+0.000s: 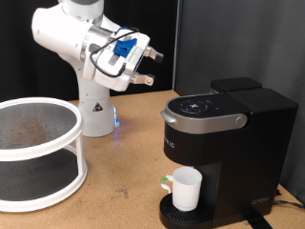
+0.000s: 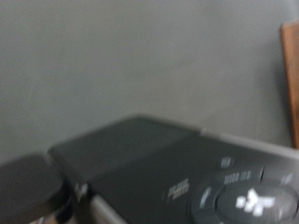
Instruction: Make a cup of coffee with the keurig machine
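Coffee gear sits toward the exterior view's right: the keurig machine, a boxy black unit, stands on the wooden counter with its grey-silver arched lid handle closed down over the front. A round button panel shows on the lid's top. The cup, small and white, stands upright on the round drip tray at the machine's base, directly under the brew head. The cup's green-topped handle is on the exterior view's left side.

Up in the air, the white robot arm reaches from its pedestal at the back of the counter, and the hand hangs above and to the exterior view's left of the machine, well apart from it and touching nothing. Its 2 dark fingers point toward the exterior view's right with a gap between them and nothing in that gap, so the hand is released.

At the exterior view's left edge a white 2-tier round rack with mesh shelves rests on the counter.

From the wrist view, blurred, the top of the machine fills the lower part against a plain grey background, with the button panel and its faint white markings at the lower corner. Neither finger is clearly distinguishable in this view.
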